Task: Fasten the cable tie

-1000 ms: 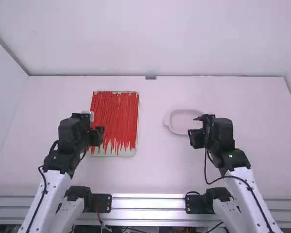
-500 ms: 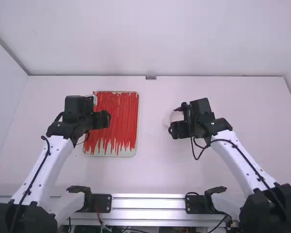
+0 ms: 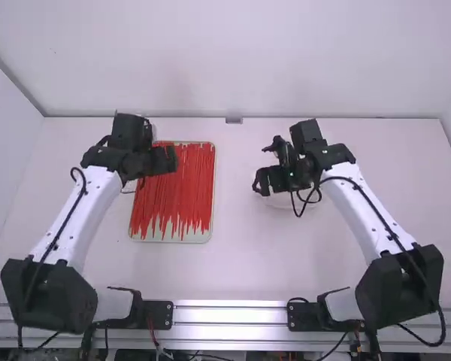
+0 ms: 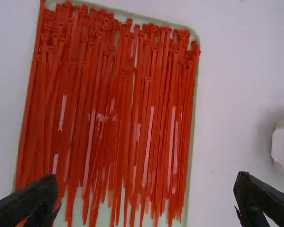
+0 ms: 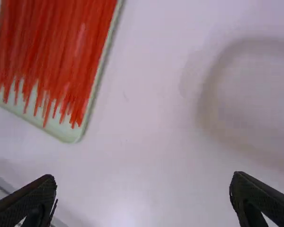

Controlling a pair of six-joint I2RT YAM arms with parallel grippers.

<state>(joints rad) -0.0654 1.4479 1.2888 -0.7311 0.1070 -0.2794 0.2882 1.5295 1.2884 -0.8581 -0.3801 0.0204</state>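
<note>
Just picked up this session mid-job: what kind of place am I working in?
Probably a lab robot workcell rather than a factory floor: a white table boxed in by plain white walls, an aluminium mounting rail along its front edge, and a single tray of red cable ties.

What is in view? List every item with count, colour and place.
cable ties: many, red, side by side on the tray
tray: one, pale, left of the table's middle
dish: one, white, right of the tray
table: one, white, under everything
left gripper: one, black, open, over the tray's far part
right gripper: one, black, open, over the dish
</note>
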